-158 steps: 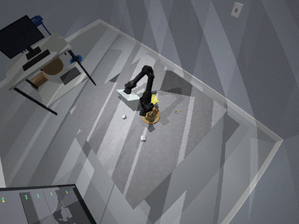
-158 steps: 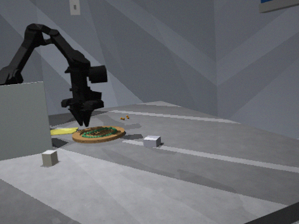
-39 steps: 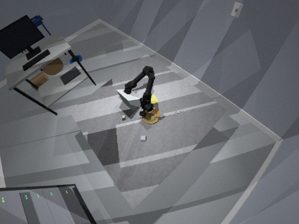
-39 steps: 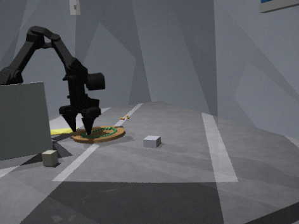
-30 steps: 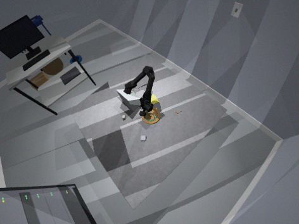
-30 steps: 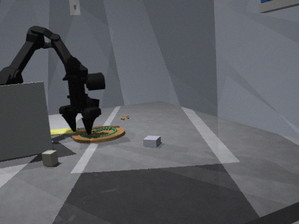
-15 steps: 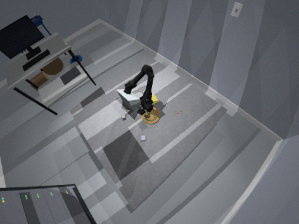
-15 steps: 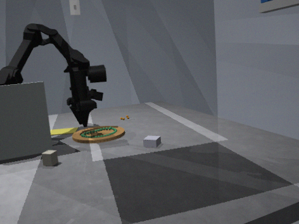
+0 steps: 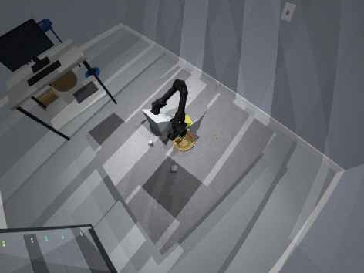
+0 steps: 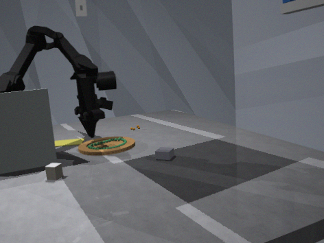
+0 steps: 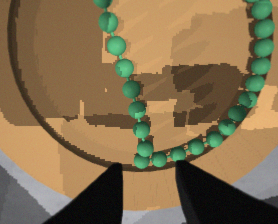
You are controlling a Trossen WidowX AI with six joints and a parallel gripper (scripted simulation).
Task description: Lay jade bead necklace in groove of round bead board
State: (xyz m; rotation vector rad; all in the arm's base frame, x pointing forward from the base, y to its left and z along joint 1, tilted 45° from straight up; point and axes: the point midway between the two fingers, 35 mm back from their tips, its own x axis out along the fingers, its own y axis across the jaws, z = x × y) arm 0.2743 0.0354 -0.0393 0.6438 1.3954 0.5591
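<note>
The round wooden bead board (image 9: 184,149) (image 10: 132,145) (image 11: 30,145) lies flat. The jade bead necklace (image 10: 125,143) (image 11: 196,147) lies on it as a green loop. In the wrist view its right side follows the groove, while its left side runs nearly straight across the inner disc, leaving the left groove bare. The two sides meet in a sharp corner at the near rim. My gripper (image 10: 91,136) (image 11: 148,170) is partly open, pointing down just above that rim, beside the corner beads, with nothing between its fingers.
A pale grey box-like block (image 9: 160,123) (image 10: 25,131) and a yellow piece (image 9: 188,120) (image 10: 69,143) are near the board. A whitish cube (image 9: 150,143) (image 10: 53,171), a grey block (image 9: 174,168) (image 10: 165,154) and small orange bits (image 9: 217,136) (image 10: 135,128) lie around it.
</note>
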